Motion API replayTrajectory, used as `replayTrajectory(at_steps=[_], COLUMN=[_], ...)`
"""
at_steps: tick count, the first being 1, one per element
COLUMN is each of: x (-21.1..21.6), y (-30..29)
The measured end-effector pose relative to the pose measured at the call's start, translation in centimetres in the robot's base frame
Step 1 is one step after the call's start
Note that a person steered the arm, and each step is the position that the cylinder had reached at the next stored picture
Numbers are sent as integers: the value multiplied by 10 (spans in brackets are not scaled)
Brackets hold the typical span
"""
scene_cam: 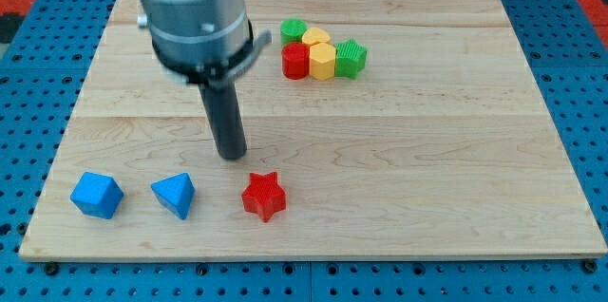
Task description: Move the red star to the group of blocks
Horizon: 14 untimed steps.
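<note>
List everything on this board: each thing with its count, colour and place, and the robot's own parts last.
red star: one, red, near the view's bottom, a little left of centre.
blue blocks: two, blue, at the view's bottom left; a chunky one and a triangular one, in a row with the star.
group of blocks: five, at the view's top centre, packed close; a red cylinder, a yellow hexagon, a second yellow block, a green block and a ribbed green block.
board: one, pale wood, on a blue surface.
rod: one, dark, hanging from a grey housing; my tip rests just above and left of the star, apart from it.
</note>
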State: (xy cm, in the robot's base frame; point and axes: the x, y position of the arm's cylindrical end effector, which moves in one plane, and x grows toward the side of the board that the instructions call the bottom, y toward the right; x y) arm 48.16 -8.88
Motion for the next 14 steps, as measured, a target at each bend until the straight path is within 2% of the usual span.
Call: replayTrajectory(at_steps=[1, 2, 3, 4, 5, 6, 7, 8, 9, 10, 11, 12, 13, 14], x=[1, 33, 133, 130, 58, 44, 88, 30, -23, -10, 31, 25, -9, -55], y=[29, 137, 140, 72, 46, 34, 26, -23, -23, -52, -48, 5, 2, -27])
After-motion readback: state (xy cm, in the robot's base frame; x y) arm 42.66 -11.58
